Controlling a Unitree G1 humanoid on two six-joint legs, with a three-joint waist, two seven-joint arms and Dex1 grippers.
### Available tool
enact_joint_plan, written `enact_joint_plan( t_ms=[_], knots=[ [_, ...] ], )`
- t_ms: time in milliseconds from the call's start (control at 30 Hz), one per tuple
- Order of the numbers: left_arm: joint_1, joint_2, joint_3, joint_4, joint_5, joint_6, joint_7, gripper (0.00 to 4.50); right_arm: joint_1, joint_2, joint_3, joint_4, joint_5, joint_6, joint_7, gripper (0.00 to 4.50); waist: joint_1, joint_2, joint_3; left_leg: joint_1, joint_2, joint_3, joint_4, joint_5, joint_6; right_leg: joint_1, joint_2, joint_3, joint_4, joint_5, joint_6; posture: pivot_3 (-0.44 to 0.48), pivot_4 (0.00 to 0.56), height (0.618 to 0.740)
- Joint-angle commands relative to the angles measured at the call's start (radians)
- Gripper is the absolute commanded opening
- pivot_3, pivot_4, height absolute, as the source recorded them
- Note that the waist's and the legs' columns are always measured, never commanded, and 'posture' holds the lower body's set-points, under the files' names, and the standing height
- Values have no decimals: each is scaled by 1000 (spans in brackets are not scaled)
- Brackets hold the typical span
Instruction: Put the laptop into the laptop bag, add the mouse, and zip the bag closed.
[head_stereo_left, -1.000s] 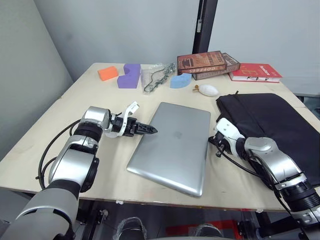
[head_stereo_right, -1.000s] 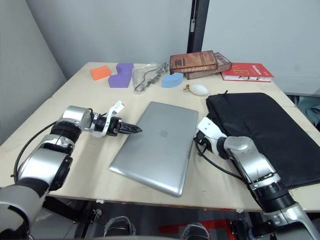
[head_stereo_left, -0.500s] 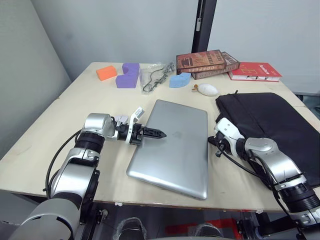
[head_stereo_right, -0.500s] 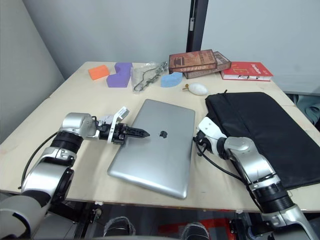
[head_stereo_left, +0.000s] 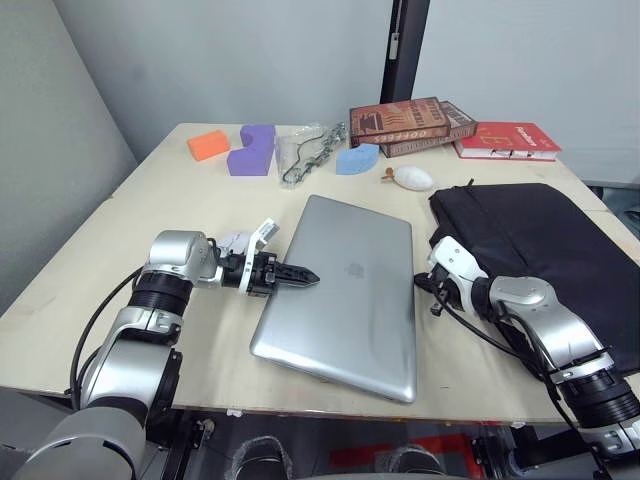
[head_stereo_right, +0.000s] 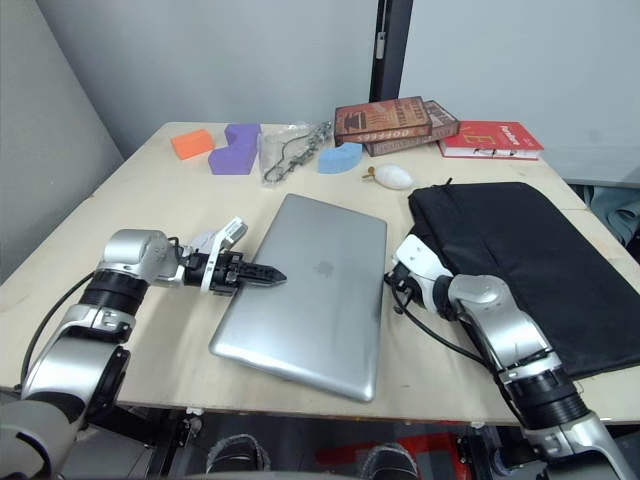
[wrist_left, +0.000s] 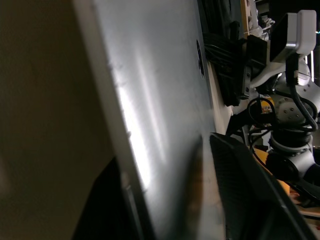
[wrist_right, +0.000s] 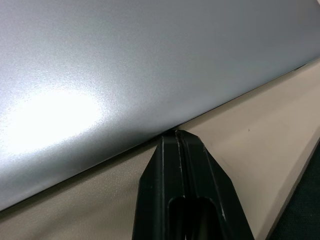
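The silver laptop (head_stereo_left: 345, 285) lies closed on the wooden table (head_stereo_left: 150, 220), its logo facing up. My left gripper (head_stereo_left: 312, 279) is at its left edge. In the left wrist view one finger (wrist_left: 240, 190) lies on the lid and the other sits under the edge, still closing on the laptop. My right gripper (head_stereo_left: 422, 285) is shut, its tip (wrist_right: 175, 137) touching the laptop's right edge at table level. The black laptop bag (head_stereo_left: 540, 240) lies flat just right of the laptop. A small white oval thing (head_stereo_left: 414, 178) with a tan bit at one end lies behind the laptop; I cannot tell whether it is the mouse.
Along the table's back edge lie an orange block (head_stereo_left: 207, 146), a purple block (head_stereo_left: 252, 150), a clear packet with a chain (head_stereo_left: 305, 155), a blue piece (head_stereo_left: 358, 160), stacked brown books (head_stereo_left: 410, 122) and a red book (head_stereo_left: 505, 140). A grey wall runs on the left.
My left gripper's fingers are closing on the laptop's left edge after standing wide open there. The right arm has stayed in place.
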Motion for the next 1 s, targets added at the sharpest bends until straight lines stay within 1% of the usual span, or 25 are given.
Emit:
enact_joint_plan(
  t_ms=[33,67,267,333,400,467,500,567,600,667,733,767,833,900,933,1000],
  knots=[
    [20,21,23,-78,-50,35,22,587,23,3,27,-6,1,10,11,0,0,0,0,0,0,0,0,0,0,0,0,0,0,0,0,0,150,734],
    [24,18,33,-82,-59,41,33,414,24,3,28,-7,1,9,11,0,0,0,0,0,0,0,-1,0,0,0,0,0,-1,0,0,0,150,734],
    [46,-26,99,-137,-133,111,105,341,34,6,19,-24,12,11,14,0,0,0,0,0,0,0,-3,0,0,0,0,-1,-2,0,0,0,150,734],
    [53,-65,162,-153,-162,139,138,341,41,28,-35,-48,55,34,-2,0,3,0,0,0,0,0,-3,0,0,0,0,-1,-3,0,0,0,150,734],
    [80,-122,258,-191,-201,150,177,341,69,30,-108,-97,81,10,-22,0,9,0,1,-1,0,0,-3,0,0,0,0,-1,-3,0,0,0,150,734],
    [117,-162,317,-242,-224,156,213,341,96,25,-165,-139,99,-3,-36,0,17,1,2,-2,-1,0,-3,0,0,0,-1,-1,-4,0,0,0,150,734],
    [149,-192,347,-282,-232,148,236,341,122,9,-197,-169,109,1,-34,260,17,1,2,-4,-1,0,-3,0,0,-1,-1,-2,-5,0,0,0,150,734],
    [207,-251,395,-354,-248,133,282,341,164,-14,-253,-215,113,-4,-49,833,17,1,2,-11,-1,-1,-3,0,1,-7,-1,-3,-5,0,0,0,150,734],
    [224,-272,413,-378,-255,136,302,341,178,-20,-269,-228,115,-8,-56,1223,16,1,3,-14,-1,-1,-3,1,1,-9,-1,-3,-5,0,0,0,150,734],
    [270,-323,436,-436,-269,126,341,341,199,-25,-307,-253,110,-15,-85,1866,14,1,3,-16,-1,-2,-3,1,2,-11,-1,-4,-5,0,0,0,150,734],
    [303,-385,480,-475,-288,120,385,341,225,-41,-325,-274,79,-38,-113,2598,13,1,3,-16,-1,-2,-3,2,3,-13,-1,-4,-4,0,0,0,150,734],
    [318,-404,489,-486,-292,114,401,341,234,-43,-330,-279,71,-43,-126,2861,13,1,3,-17,-1,-2,-3,1,3,-13,-1,-4,-4,0,0,0,150,734],
    [343,-427,497,-496,-289,87,432,341,251,-37,-333,-278,60,-47,-153,3614,12,1,3,-16,-1,-2,-2,1,2,-13,-1,-3,-4,0,0,0,150,734],
    [343,-452,530,-485,-297,77,462,341,268,-38,-322,-267,40,-60,-171,4285,10,1,3,-16,-1,-1,-2,1,2,-13,-1,-3,-3,0,1,0,150,734],
    [341,-460,543,-480,-305,77,471,341,275,-40,-314,-260,25,-70,-180,4448,9,1,3,-15,-1,-1,-2,1,1,-14,-1,-2,-2,0,1,0,150,734],
    [344,-469,552,-486,-312,77,487,341,286,-35,-306,-243,-1,-86,-208,4448,7,1,3,-16,-1,-1,-1,1,2,-14,-1,-2,-2,1,1,0,150,734]
  ],
)
